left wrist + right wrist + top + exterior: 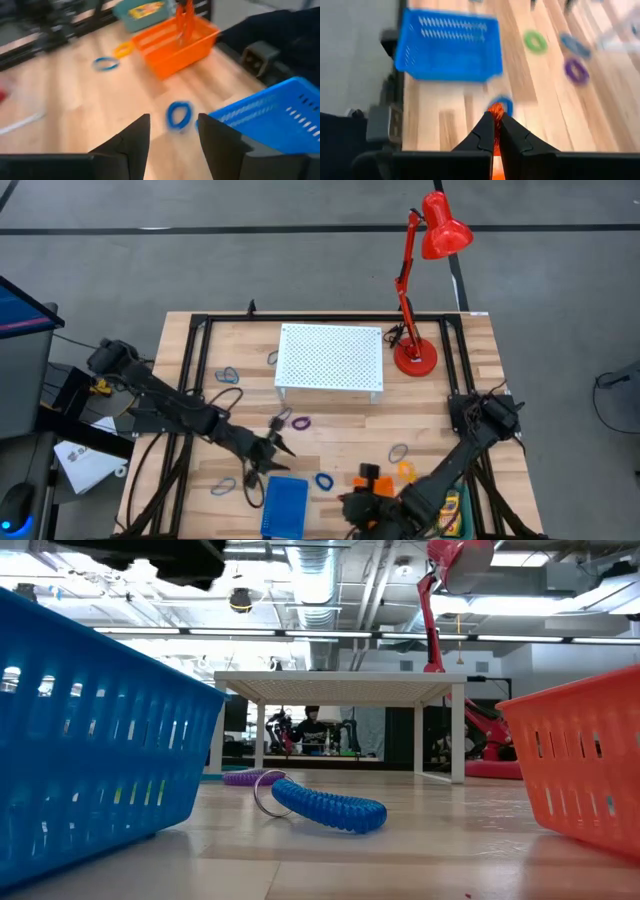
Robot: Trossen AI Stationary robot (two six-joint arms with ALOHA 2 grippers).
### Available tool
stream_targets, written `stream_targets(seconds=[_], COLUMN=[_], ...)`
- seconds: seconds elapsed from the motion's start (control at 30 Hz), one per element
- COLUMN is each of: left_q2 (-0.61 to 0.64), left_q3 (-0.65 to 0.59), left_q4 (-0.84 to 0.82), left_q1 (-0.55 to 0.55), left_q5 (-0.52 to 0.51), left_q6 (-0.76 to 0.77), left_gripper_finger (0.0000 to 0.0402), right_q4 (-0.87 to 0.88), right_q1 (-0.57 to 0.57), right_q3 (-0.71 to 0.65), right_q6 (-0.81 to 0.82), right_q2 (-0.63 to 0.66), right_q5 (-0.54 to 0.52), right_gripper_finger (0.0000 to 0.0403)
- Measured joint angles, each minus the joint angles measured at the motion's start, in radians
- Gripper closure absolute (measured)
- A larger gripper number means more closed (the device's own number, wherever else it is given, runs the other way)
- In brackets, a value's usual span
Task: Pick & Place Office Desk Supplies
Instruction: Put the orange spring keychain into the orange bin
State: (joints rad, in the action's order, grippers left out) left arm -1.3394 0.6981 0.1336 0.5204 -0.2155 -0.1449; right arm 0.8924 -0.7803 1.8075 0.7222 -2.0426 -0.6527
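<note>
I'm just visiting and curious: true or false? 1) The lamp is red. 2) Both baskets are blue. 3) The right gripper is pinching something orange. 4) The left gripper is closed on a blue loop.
1) True: the lamp is red.
2) False: there is one blue basket and one orange basket.
3) True: the right gripper is shut on an orange loop.
4) False: the left gripper is open, and the blue loop lies on the table beyond its fingers.

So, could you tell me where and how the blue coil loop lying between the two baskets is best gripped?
The blue coil loop lies flat on the table between the blue basket and the orange basket. Probably best to come straight down and pinch across one side of its coiled band, one finger inside the ring and one outside. The left gripper, open, seems the natural choice.
</note>
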Motion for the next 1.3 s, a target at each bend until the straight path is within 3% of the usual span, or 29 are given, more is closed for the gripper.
stream_targets(seconds=[0.17,0.5,1.03,1.3], left_q2=[0.163,0.338,0.337,0.337], left_q3=[-0.097,-0.303,-0.375,-0.375], left_q4=[-0.074,-0.030,0.094,0.094], left_q1=[0.040,0.050,0.050,0.050], left_q5=[-0.149,-0.242,-0.251,-0.251], left_q6=[0.100,0.245,0.256,0.256], left_gripper_finger=[0.0249,0.0254,0.0257,0.0257], right_q4=[0.188,0.373,0.194,0.166], right_q1=[-0.056,-0.117,-0.096,-0.115], right_q3=[0.015,0.017,-0.226,-0.231], right_q6=[0.283,0.601,0.670,0.650], right_q2=[0.001,0.001,-0.007,-0.007], right_q5=[0.001,0.067,0.158,0.116], right_gripper_finger=[0.0400,0.0400,0.0398,0.0350])
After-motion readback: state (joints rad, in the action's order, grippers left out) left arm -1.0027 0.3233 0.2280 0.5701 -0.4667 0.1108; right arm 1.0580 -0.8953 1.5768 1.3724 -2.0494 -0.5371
